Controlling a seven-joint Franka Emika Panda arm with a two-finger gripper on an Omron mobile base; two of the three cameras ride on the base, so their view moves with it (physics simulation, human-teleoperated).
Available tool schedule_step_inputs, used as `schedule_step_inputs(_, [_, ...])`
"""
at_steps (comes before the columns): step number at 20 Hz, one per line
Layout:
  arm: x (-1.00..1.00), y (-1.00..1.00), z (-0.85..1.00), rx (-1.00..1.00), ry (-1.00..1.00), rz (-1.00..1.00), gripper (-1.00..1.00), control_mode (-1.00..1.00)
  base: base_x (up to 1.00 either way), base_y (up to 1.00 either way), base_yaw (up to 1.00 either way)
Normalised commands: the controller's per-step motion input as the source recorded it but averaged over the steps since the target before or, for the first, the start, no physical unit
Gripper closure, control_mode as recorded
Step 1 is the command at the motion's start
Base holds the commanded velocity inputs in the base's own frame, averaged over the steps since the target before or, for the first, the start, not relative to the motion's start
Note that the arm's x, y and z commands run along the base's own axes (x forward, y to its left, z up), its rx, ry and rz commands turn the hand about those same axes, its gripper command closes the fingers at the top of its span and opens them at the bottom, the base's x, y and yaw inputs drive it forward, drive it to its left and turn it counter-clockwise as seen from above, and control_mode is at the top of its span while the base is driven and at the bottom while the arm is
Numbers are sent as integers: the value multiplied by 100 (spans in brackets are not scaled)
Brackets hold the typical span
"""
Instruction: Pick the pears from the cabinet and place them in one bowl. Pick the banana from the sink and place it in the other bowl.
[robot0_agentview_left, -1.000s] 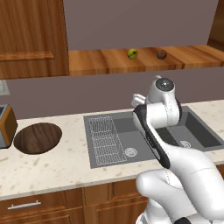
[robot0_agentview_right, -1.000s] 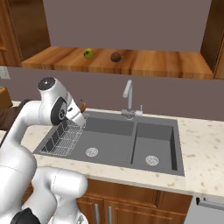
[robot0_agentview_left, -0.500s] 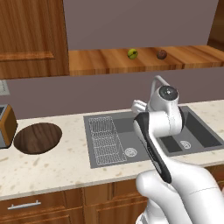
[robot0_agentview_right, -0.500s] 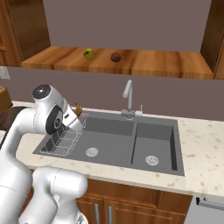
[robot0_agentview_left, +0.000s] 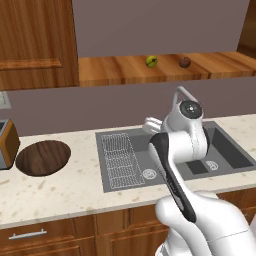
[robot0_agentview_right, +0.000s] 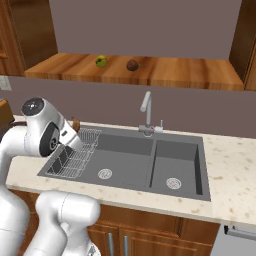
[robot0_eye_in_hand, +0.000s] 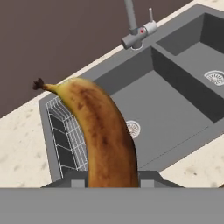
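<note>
My gripper (robot0_eye_in_hand: 111, 180) is shut on the banana (robot0_eye_in_hand: 103, 135), a yellow-brown fruit that rises upright between the fingertips, stem up. The hand (robot0_agentview_left: 152, 125) hangs above the left basin of the dark grey sink (robot0_agentview_left: 131, 181), near its wire rack (robot0_agentview_right: 75, 155). A bit of the banana (robot0_agentview_right: 76, 124) peeks out beside the hand. Two pears lie on the open cabinet shelf (robot0_agentview_left: 115, 70): a yellow-green one (robot0_agentview_left: 151, 61) and a reddish brown one (robot0_agentview_left: 185, 62). The wide dark wooden bowl (robot0_agentview_left: 43, 157) rests on the counter left of the sink.
A curved faucet (robot0_agentview_right: 146, 107) stands behind the sink's divider. A toaster (robot0_agentview_left: 6, 145) sits at the far left of the counter. Speckled counter (robot0_agentview_left: 65, 192) runs in front of and beside the sink. Panelled cabinet doors (robot0_agentview_left: 35, 40) flank the shelf.
The arm has swung, and the hand with the banana has drifted slightly left and lower over the sink's left basin. The grip on the banana is unchanged.
</note>
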Motion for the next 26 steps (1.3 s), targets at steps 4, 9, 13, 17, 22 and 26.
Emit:
schedule_step_inputs(4, [-3, 55, 35, 2, 8, 18, 100, -100, 0, 0, 0])
schedule_step_inputs(9, [-15, 56, 2, 1, 1, 25, 100, -100, 0, 0, 0])
schedule_step_inputs(13, [-15, 67, -13, 0, 0, 26, 100, -100, 0, 0, 0])
schedule_step_inputs(17, [0, 71, -7, 1, -1, 23, 100, -100, 0, 0, 0])
schedule_step_inputs(22, [18, 71, -3, 2, 0, 19, 100, -100, 0, 0, 0])
schedule_step_inputs(26, [33, 73, 0, 2, 0, 15, 100, -100, 0, 0, 0])
